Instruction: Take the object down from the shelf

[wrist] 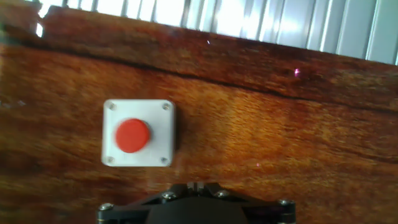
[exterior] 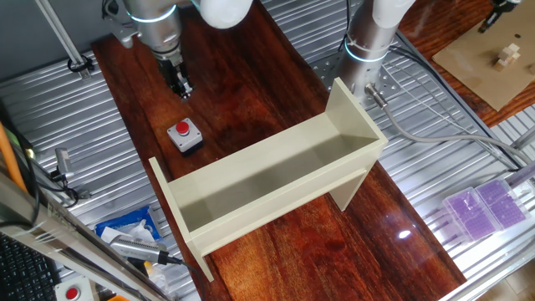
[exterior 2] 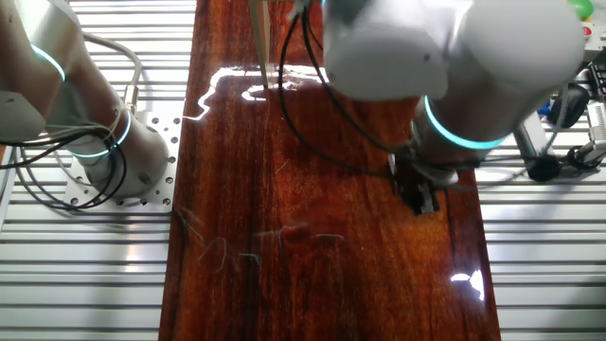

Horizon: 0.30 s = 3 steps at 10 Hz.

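Observation:
The small grey box with the red push-button [exterior: 185, 135] stands on the wooden table [exterior: 251, 75], behind the shelf's left end and apart from it. The long cream shelf [exterior: 276, 180] lies across the table with its trough empty. My gripper [exterior: 180, 86] hangs above the table just beyond the box, its fingers closed together and holding nothing. In the hand view the box [wrist: 138, 133] sits on the wood to the left of and ahead of my gripper [wrist: 196, 186]. In the other fixed view my gripper [exterior 2: 421, 197] points down over bare wood, and the box is hidden.
A second robot base [exterior: 368, 50] stands behind the shelf's right end, with cables trailing right. Tools and a blue packet [exterior: 134, 234] lie at the front left. A pale red-buttoned box [exterior: 71, 293] shows partly at the bottom left. Purple trays [exterior: 489, 205] sit at the right.

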Tool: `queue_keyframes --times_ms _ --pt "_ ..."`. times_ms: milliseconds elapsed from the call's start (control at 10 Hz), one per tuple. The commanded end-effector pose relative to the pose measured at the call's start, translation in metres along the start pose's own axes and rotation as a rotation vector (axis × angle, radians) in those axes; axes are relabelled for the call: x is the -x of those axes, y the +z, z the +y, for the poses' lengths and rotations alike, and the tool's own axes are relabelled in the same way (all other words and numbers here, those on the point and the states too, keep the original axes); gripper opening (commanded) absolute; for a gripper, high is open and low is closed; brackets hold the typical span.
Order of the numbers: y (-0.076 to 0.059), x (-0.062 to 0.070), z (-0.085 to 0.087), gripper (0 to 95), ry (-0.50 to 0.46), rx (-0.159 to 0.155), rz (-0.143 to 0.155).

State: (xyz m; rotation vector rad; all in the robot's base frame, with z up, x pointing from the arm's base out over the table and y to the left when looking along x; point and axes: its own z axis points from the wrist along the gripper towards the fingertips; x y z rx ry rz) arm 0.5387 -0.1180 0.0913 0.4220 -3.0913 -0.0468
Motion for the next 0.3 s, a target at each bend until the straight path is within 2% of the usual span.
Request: queue_keyframes --times_ms 100,200,300 --pt "0.0150 0.0003 -0.0072 0.0 -0.079 0.012 0.002" --pt "0.0161 0.0009 -0.0067 0.0 -0.023 0.008 -0.001" --pt "0.0164 0.0013 -0.0064 0.0 -0.015 0.009 -0.002"
